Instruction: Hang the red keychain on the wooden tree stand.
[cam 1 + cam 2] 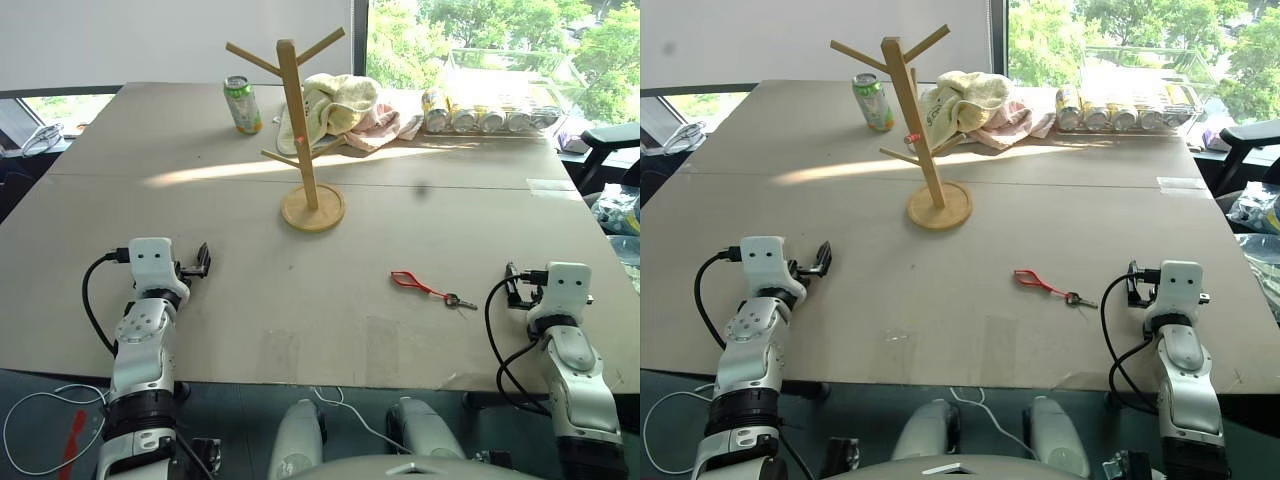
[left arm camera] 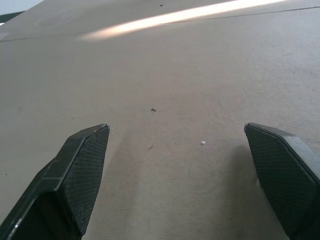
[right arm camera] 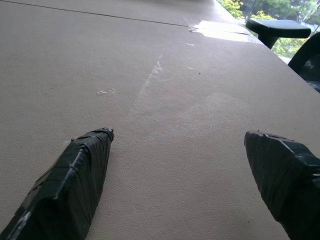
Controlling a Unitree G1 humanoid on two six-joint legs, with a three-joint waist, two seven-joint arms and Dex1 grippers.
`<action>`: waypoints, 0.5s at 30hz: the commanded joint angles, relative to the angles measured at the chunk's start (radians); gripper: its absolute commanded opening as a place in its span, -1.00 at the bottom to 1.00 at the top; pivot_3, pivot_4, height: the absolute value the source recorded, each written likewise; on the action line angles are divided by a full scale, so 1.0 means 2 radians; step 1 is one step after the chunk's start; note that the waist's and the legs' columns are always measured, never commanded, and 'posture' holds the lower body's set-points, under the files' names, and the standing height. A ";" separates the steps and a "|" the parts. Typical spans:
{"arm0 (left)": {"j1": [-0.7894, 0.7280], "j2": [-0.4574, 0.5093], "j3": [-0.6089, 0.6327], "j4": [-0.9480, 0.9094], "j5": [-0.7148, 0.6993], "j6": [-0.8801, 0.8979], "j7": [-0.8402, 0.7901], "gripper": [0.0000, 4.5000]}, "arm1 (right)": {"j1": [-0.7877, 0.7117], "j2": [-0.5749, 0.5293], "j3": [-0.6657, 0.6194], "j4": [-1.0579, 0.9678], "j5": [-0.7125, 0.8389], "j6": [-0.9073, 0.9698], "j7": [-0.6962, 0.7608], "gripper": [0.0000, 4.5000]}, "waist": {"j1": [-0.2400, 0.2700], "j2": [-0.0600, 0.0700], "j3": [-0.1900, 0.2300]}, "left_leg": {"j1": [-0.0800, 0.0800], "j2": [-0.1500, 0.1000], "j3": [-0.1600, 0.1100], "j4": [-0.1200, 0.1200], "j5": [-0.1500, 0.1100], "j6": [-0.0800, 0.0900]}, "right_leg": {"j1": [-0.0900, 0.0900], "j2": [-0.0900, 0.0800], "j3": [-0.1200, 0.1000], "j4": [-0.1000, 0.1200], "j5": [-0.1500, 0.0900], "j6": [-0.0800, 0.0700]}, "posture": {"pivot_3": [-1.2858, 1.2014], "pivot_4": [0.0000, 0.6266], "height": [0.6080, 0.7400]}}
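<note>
Red keychain (image 1: 430, 288) flat on table (image 1: 200, 200), apparently untouched; both grippers (image 2: 177, 150) (image 3: 177, 155) spread, empty.

My forearms are silver-grey jointed shells; each ends in a white boxy wrist block with two small dark dots; a black cable loops from each block; my left fingers (image 2: 80, 175) are cross-hatched black pads; my right fingers (image 3: 75, 180) are wrapped in black tape.

Left tool (image 2: 177, 165) spread wide — bare table (image 2: 190, 75) beneath
</note>
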 commanded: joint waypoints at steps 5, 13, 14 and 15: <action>0.013 0.067 -0.034 -0.076 -0.062 0.075 -0.167 0.98 | -0.038 -0.123 0.020 -0.045 0.037 0.065 0.153 1.00 | -0.003 0.000 0.003 | -0.001 -0.001 0.000 0.001 0.000 0.000 | 0.000 -0.001 0.000 0.000 0.000 0.000 | 0.03 -0.52 0.89; -0.014 0.173 -0.088 -0.226 -0.149 0.190 -0.347 0.98 | -0.139 -0.287 0.041 -0.096 0.180 0.224 0.375 1.00 | -0.003 -0.002 0.010 | -0.008 -0.001 -0.001 0.001 0.000 0.000 | -0.007 0.000 0.000 0.000 0.001 0.002 | 0.03 -0.52 0.89; -0.020 0.184 -0.091 -0.243 -0.164 0.207 -0.366 0.98 | -0.148 -0.302 0.048 -0.105 0.194 0.241 0.395 1.00 | -0.003 -0.002 0.010 | -0.010 -0.001 -0.001 0.001 0.000 0.000 | -0.009 0.000 0.000 0.000 0.002 0.001 | 0.03 -0.52 0.89; -0.024 0.193 -0.095 -0.259 -0.176 0.220 -0.382 0.98 | -0.155 -0.313 0.055 -0.114 0.205 0.254 0.409 1.00 | -0.002 -0.002 0.010 | -0.010 -0.001 -0.001 0.001 0.000 0.000 | -0.009 0.000 0.000 0.000 0.002 0.001 | 0.03 -0.52 0.89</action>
